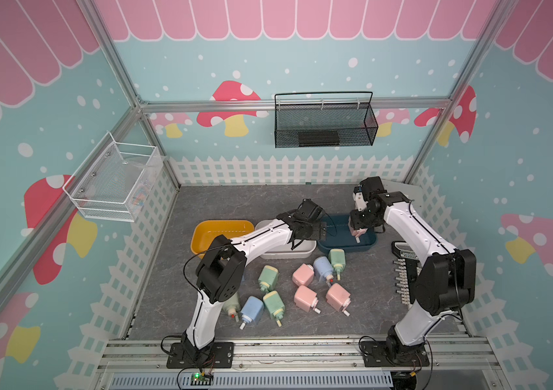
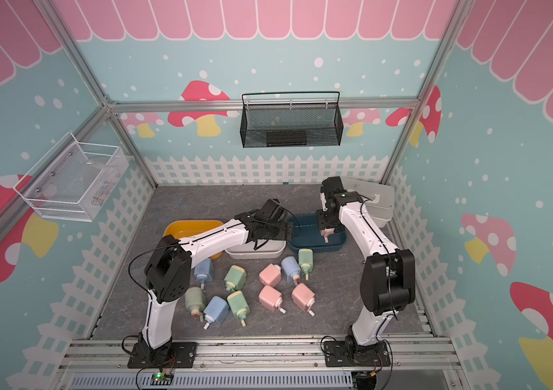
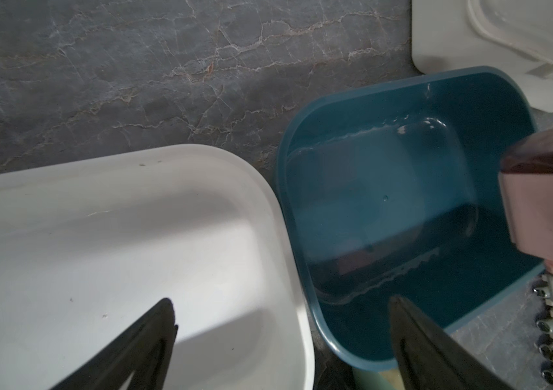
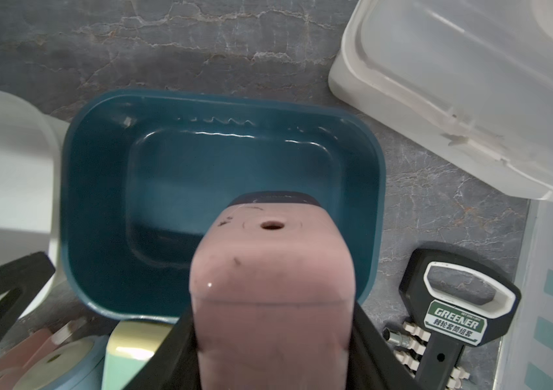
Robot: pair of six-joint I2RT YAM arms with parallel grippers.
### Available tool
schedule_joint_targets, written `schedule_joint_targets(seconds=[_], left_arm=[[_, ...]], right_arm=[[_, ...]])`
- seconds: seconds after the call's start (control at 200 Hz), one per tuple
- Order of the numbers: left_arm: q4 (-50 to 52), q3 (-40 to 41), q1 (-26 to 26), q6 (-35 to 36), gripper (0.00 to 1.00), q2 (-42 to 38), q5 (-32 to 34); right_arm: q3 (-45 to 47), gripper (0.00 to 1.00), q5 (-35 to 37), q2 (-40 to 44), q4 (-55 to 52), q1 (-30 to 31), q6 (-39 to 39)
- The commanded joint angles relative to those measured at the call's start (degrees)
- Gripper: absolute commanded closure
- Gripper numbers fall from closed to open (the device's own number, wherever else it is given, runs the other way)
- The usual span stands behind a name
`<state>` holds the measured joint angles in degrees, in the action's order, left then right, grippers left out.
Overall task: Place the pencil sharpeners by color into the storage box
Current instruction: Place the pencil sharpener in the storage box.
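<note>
Nearest the front, ten sharpeners lie loose on the grey table (image 1: 200, 202). There are four green sharpeners (image 2: 238, 304), three blue sharpeners (image 2: 216, 310) and three pink sharpeners (image 2: 270, 297), mostly on their sides with their stubs pointing toward the front. The pink ones sit together toward the right. One green and one blue are partly hidden behind the left arm's elbow. At the right edge of the table lies a black socket holder (image 4: 454, 324).

Behind the loose pieces, three bins stand in a row, side by side: a yellow bin (image 1: 200, 236) on the left, a white bin (image 1: 288, 253) in the middle and a dark blue bin (image 1: 346, 250) on the right.

The left claw (image 3: 280, 304) is spread wide. It hangs over the place where the white and dark blue bins meet, one tip above each.

The right claw (image 4: 271, 324) is pinching the eleventh sharpener, a pink one (image 4: 271, 270), by its sides. This held sharpener hangs at the right end of the dark blue bin with its stub pointing down. It is still above the rim, so the stub does not touch the floor of the bin.

Past the bins, in the far right corner, sits a clear lidded box (image 2: 376, 202).
</note>
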<state>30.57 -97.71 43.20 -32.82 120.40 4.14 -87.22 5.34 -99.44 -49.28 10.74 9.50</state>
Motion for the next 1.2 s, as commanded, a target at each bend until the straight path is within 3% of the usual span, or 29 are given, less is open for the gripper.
schedule_joint_targets(seconds=[0.0, 0.265, 1.196], left_arm=[[0.68, -3.05, 0.56, -0.73, 0.01, 2.76, -0.56], [1.16, -6.93, 0.57, -1.68, 0.01, 5.79, 0.34], [5.08, -8.21, 0.57, -8.57, 0.01, 8.36, 6.05]], right_arm=[[-2.41, 0.98, 3.4, -1.82, -0.03, -0.3, 0.53], [-5.98, 0.91, 3.41, -6.76, -2.09, -0.4, -1.02], [-8.8, 0.7, 6.2, -13.72, -6.4, -1.88, 0.0]])
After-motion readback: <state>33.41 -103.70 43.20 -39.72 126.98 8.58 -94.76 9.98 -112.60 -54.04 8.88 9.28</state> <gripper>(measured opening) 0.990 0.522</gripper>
